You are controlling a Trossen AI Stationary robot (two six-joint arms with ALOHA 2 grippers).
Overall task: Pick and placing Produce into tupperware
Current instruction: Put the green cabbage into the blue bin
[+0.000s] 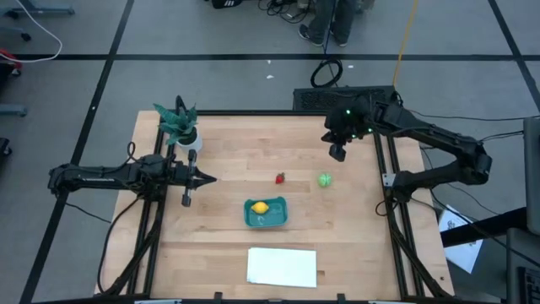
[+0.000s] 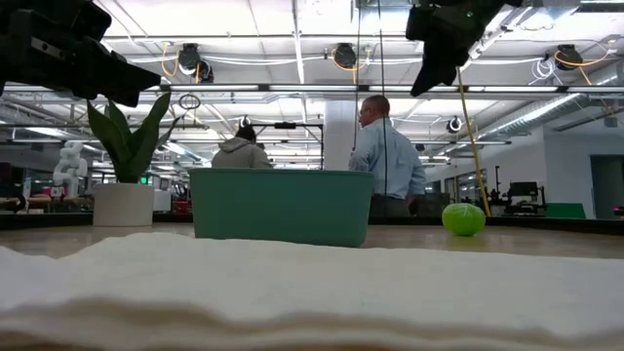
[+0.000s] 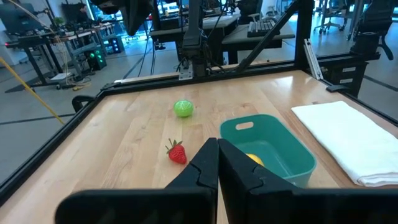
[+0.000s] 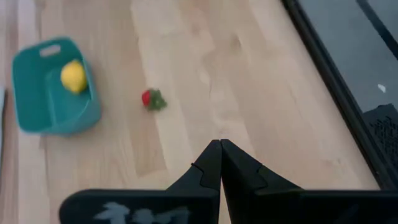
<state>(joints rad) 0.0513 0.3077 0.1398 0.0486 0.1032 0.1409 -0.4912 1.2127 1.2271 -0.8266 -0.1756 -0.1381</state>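
Note:
The teal tupperware (image 1: 266,213) sits on the table's near middle with the yellow lemon (image 1: 260,208) lying inside it. The red strawberry (image 1: 280,177) lies on the wood beyond it, and the green round fruit (image 1: 324,179) rests farther right. My left gripper (image 1: 211,179) is shut and empty, hovering at the table's left side, left of the strawberry. My right gripper (image 1: 337,153) is shut and empty, raised above the table's far right part, beyond the green fruit. In the left wrist view the green fruit (image 3: 183,108), strawberry (image 3: 176,152) and tupperware (image 3: 267,147) all show.
A teal potted plant (image 1: 180,125) stands at the table's far left corner. A white folded sheet (image 1: 282,267) lies at the near edge. Black frame rails (image 1: 390,181) run along both table sides. People stand in the room beyond the table in the low view.

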